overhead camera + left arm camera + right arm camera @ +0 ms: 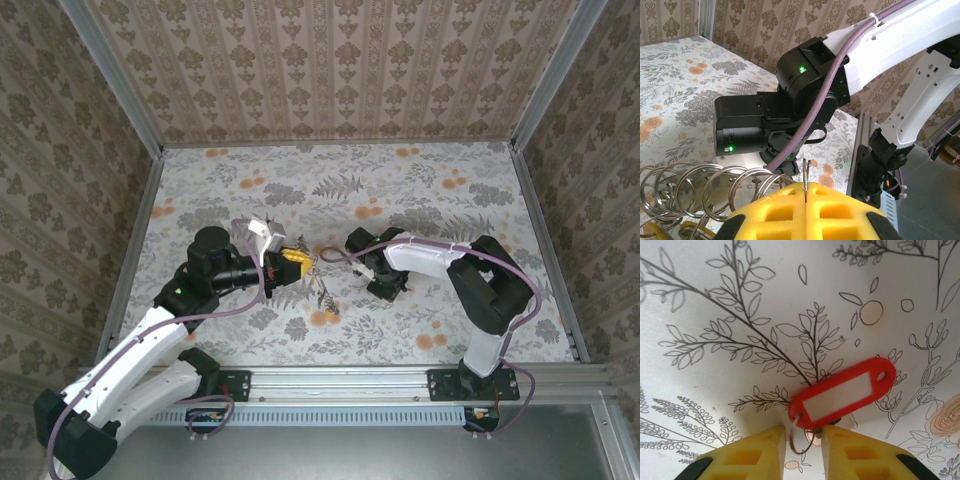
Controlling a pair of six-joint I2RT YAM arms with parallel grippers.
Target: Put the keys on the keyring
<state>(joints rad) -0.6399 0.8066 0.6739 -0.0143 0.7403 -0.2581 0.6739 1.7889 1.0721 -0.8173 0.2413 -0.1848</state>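
Left gripper (805,189) clamps the keyring (805,172) upright, end exposed for threading; right gripper (804,440), narrowly parted, straddles the loop of the red key (842,393), grip uncertain.

Soft, even light falls from above in your top view: the arms throw only faint shadows on the floral table (420,200), and nothing glares. In your left wrist view the metal rings (705,192) catch bright glints, and the near yellow fingers (835,195) blur (too close to focus). Your right wrist view washes the tabletop pale, with the red key tag (842,392) sharp above its soft shadow.
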